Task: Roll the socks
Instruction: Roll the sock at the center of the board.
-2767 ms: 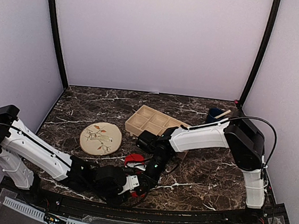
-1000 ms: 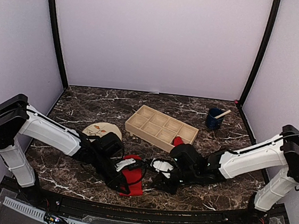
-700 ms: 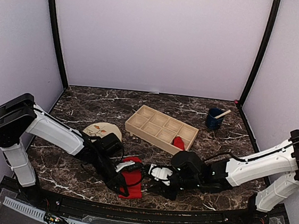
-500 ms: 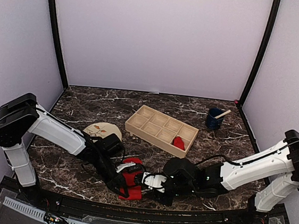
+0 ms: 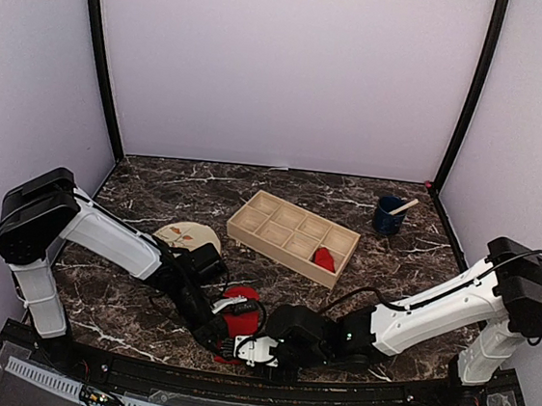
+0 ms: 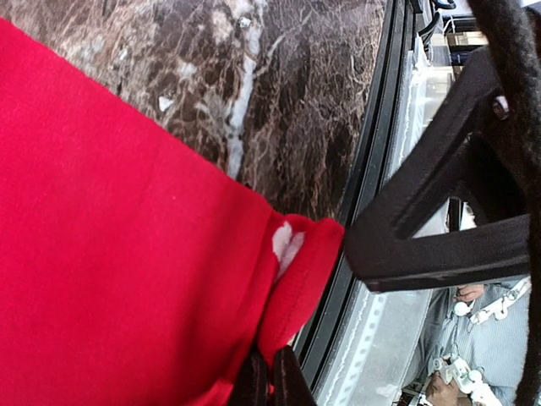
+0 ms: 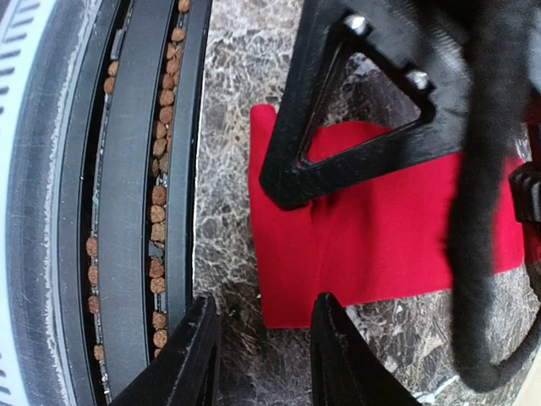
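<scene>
Two socks in play: a flat red fabric sock (image 5: 239, 318) lies on the dark marble tabletop (image 5: 136, 199) near the front edge, and a second red sock bundle (image 5: 324, 258) sits in the near-right end compartment of the pale wooden divided tray (image 5: 278, 225). Over the last second the right arm swung from the flat sock's right side round to its front edge, low by the table rim. Right gripper (image 7: 264, 338) jaws have widened and now stand part open and empty, the sock's near corner just beyond the fingertips. Left gripper (image 6: 270, 385) stays pinched shut on the sock's hem, where a folded lip with a white mark bunches up. Judged: one sock looks done and this one is set up for rolling, with the right likely to take the front edge while the left anchors
</scene>
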{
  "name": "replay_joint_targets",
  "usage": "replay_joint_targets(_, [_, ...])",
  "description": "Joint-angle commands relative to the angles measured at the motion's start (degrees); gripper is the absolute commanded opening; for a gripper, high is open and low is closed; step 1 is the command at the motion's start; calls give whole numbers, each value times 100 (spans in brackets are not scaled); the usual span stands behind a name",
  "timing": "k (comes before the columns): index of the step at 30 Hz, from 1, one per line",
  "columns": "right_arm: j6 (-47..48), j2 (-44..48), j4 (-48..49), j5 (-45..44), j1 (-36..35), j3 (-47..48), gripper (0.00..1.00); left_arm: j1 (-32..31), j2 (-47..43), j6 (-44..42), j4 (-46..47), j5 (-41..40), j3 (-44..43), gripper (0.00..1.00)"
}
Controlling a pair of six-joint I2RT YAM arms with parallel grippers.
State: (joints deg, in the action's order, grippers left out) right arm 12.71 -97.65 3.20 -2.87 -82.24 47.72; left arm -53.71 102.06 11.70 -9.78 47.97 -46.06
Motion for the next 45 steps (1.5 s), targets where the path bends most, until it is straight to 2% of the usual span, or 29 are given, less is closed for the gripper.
replay_joint_targets(1, [251, -174, -65, -215, -99, 203, 34, 67, 114, -209, -312, 107, -99, 0])
replay_joint_targets(18, [769, -605, -133, -645, -108, 403, 31, 133, 269, -405, -539, 348, -209, 0])
replay_joint_targets(29, [916, -760, -469, -441, -108, 510, 6, 176, 288, -390, -601, 359, -275, 0])
replay_joint_targets(34, [760, -794, -730, -172, -61, 620, 0, 248, 65, -165, -507, 64, -204, 17])
replay_joint_targets(41, [340, -708, -898, 426, 233, 706, 0, 455, -542, 329, 83, -495, 120, 39])
replay_joint_targets(45, [123, -731, -991, 738, 452, 783, 0, 515, -957, 531, 377, -758, 321, 43])
